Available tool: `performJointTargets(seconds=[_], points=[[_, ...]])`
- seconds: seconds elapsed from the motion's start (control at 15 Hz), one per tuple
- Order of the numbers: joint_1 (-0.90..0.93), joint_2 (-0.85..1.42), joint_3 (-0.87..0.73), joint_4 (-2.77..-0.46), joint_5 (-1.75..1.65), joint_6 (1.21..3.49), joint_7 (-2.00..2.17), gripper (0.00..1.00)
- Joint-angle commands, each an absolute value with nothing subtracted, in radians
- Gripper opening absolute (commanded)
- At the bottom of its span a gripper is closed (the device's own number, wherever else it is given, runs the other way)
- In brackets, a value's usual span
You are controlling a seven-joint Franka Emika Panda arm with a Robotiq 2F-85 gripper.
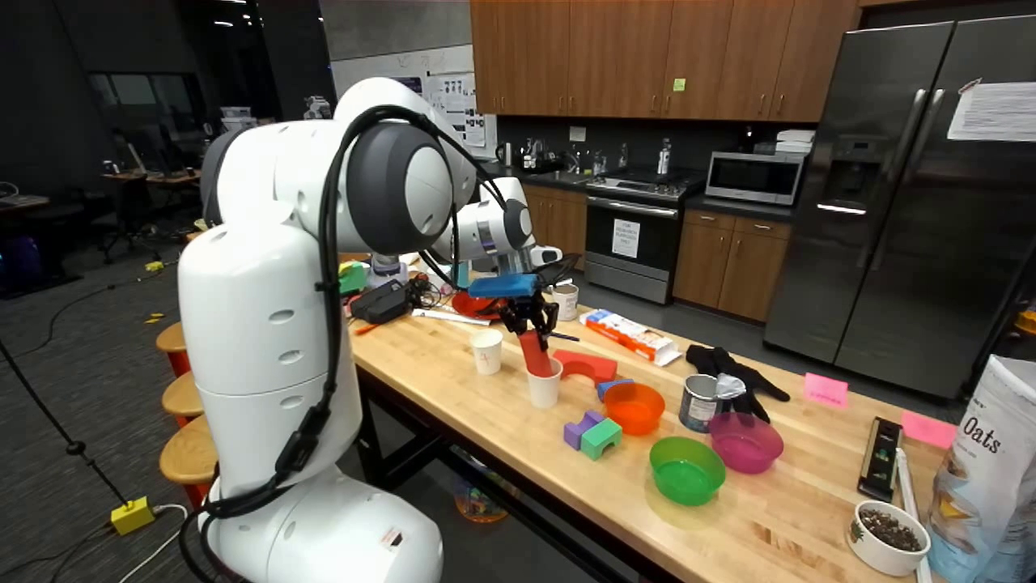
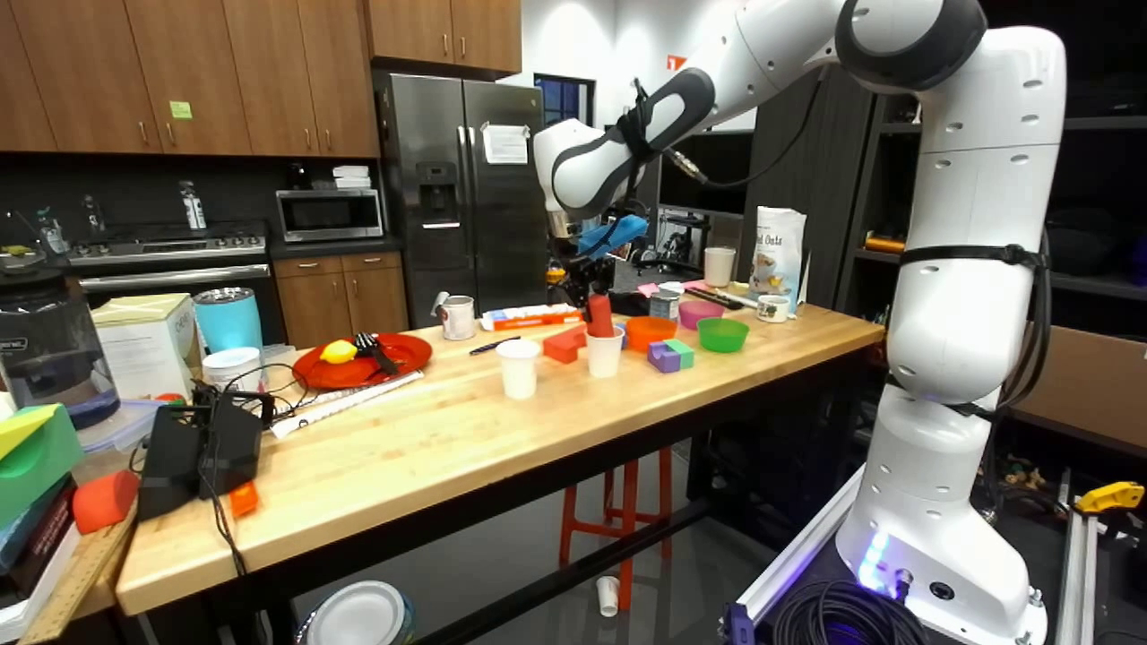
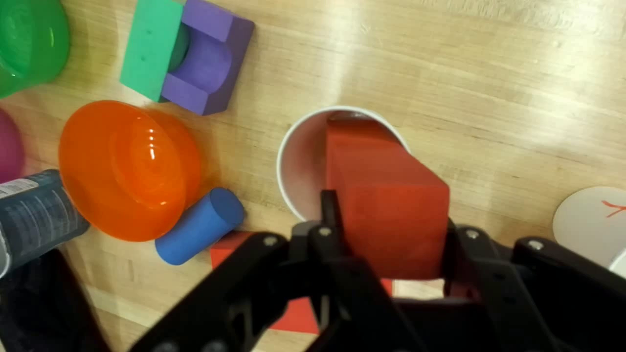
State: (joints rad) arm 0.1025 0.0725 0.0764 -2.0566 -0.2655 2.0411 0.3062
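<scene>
Okay, end effector (image 3: 391,215) clamps red block (image 1: 535,354), tilted in white cup (image 1: 544,392) between long edges of counter (image 2: 421,457); move along block's axis, don't lever the cup.

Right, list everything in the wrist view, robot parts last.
red block: one, red, centre
centre cup: one, white, around red block's lower end
marked cup: one, white, right edge
red arch: one, red, bottom, partly hidden
orange bowl: one, orange, left
blue cylinder: one, blue, beside orange bowl
green bowl: one, green, top left
magenta bowl: one, magenta, left edge
tin: one, dark grey, left edge
green block: one, green, upper left
purple block: one, purple, beside green block
glove: count unclear, black, bottom left
tabletop: one, pale wood, underneath
hand: one, black, bottom, closed on red block
</scene>
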Motion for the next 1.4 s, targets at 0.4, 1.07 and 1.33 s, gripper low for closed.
performJointTargets(seconds=[0.4, 1.07, 1.33], points=[[0.085, -0.215, 0.091, -2.140, -0.367, 1.892, 0.445, 0.16], [0.076, -0.529, 0.090, -2.285, -0.332, 2.194, 0.337, 0.16], [0.097, -0.587, 0.045, -2.415, -0.191, 2.470, 0.234, 0.16]])
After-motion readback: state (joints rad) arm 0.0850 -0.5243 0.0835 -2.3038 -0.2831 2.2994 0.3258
